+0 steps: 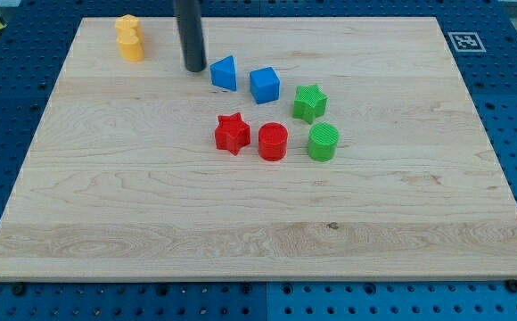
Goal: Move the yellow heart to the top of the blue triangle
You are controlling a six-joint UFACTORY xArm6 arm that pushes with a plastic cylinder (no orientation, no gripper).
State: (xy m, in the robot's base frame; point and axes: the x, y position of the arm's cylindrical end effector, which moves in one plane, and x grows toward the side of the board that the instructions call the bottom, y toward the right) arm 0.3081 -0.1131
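Two yellow blocks sit touching at the view's top left: the upper one [127,24] and the lower one [131,45]; which is the heart I cannot tell. The blue triangle [225,73] lies right of them, near the top centre. My tip [195,68] rests on the board just left of the blue triangle, close to it, and to the right of the yellow blocks, clear of them.
A blue cube [264,85] sits right of the triangle. A green star [309,102] and green cylinder [323,142] lie further right. A red star [232,133] and red cylinder [273,142] sit below. The wooden board [258,232] lies on a blue pegboard table.
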